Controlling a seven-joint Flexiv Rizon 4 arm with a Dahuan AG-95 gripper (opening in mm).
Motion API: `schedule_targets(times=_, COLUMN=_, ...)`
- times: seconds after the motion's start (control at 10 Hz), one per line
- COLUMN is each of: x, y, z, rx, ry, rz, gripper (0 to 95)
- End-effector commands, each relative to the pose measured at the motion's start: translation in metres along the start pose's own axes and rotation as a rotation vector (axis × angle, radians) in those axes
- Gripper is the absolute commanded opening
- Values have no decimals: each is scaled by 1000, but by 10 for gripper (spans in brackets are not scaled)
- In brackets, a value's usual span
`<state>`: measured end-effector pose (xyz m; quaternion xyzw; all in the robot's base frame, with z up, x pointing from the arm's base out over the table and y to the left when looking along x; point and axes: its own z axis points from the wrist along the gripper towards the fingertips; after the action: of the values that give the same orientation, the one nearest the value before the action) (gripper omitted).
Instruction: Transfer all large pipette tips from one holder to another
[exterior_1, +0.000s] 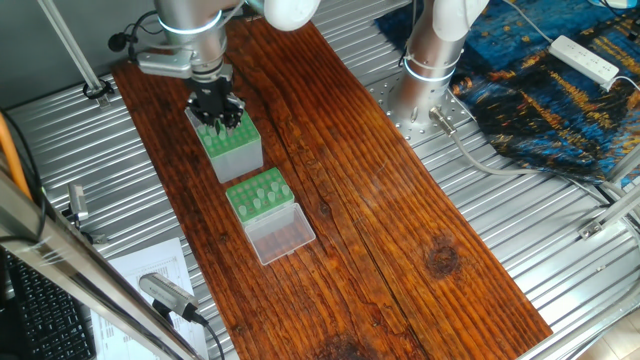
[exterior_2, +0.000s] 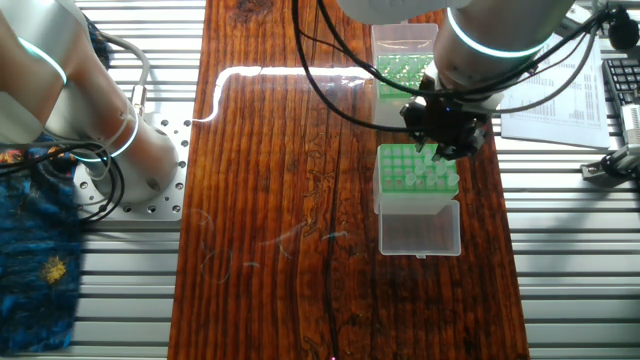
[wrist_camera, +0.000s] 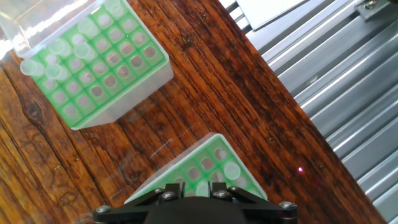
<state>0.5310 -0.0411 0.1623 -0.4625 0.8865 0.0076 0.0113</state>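
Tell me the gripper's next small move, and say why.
Probably ease the gripper straight down onto the taller holder: it hangs right above that box, where the hand view shows a large pipette tip near the fingers. Several tips already stand in the low rack. Whether it holds anything cannot be told.

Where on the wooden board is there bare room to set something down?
Bare wood runs right of the two racks in one fixed view, and below the clear lid. Crowded: the gripper over the taller holder, low rack close beside.
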Motion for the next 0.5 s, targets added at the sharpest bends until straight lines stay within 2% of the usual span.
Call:
schedule_targets(times=0.1, x=0, y=0, z=0, rx=2, ry=0, rz=-24, gripper=190)
schedule_targets(times=0.5, x=-6, y=-4, z=-2, rx=6, ry=14, rz=-100, gripper=190)
